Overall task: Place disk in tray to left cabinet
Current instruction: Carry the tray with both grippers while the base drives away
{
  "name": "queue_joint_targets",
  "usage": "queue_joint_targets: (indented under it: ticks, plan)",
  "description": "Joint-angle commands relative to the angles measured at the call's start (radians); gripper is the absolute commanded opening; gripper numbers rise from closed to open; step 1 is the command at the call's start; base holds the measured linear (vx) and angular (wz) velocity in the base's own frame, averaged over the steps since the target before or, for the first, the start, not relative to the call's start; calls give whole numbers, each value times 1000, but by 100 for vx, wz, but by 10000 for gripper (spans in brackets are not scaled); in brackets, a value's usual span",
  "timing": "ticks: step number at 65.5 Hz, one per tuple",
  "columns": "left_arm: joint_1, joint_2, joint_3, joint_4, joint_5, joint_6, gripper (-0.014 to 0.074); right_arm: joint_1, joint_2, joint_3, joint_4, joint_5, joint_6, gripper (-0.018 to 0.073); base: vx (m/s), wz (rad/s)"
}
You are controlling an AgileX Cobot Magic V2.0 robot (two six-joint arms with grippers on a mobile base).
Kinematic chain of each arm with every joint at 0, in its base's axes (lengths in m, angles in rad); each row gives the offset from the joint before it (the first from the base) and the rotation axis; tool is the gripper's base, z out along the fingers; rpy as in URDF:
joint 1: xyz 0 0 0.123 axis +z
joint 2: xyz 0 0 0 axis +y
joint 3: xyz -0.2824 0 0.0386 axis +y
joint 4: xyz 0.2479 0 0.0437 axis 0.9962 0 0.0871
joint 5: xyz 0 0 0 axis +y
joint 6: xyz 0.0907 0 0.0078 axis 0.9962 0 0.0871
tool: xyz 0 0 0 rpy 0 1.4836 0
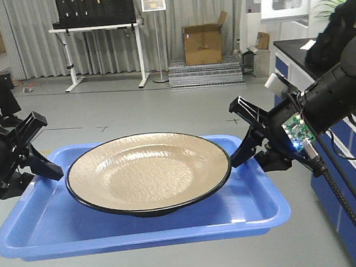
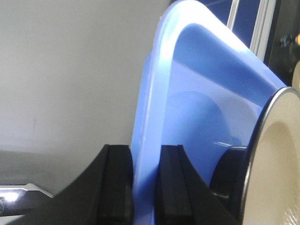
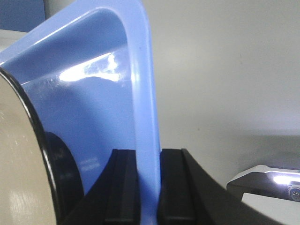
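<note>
The tan disk (image 1: 149, 171) with its black rim sits in the middle of the blue tray (image 1: 42, 228), which hangs in the air between my two arms. My left gripper (image 1: 42, 167) is shut on the tray's left rim (image 2: 146, 140). My right gripper (image 1: 243, 152) is shut on the tray's right rim (image 3: 146, 140). The disk's edge (image 2: 276, 168) shows at the right of the left wrist view, and the disk (image 3: 18, 178) appears at the left of the right wrist view. The left cabinet shows in part at the top left of the right wrist view.
Grey floor lies below the tray. A blue-fronted counter (image 1: 336, 143) runs along the right side, close to my right arm. Far back stand a white table (image 1: 99, 34), a sign stand (image 1: 157, 41) and a cardboard box (image 1: 203, 43).
</note>
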Motion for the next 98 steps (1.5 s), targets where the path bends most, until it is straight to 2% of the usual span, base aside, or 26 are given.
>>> queue_joint_targets:
  ticks: [1, 98]
  plan:
    - [-26, -53, -37, -206, 22, -30, -1, 20, -57, -39, 183, -39, 14, -2, 56, 13]
    - [-26, -50, -37, -205, 22, -30, -1, 20, -57, -39, 183, -39, 14, -2, 63, 2]
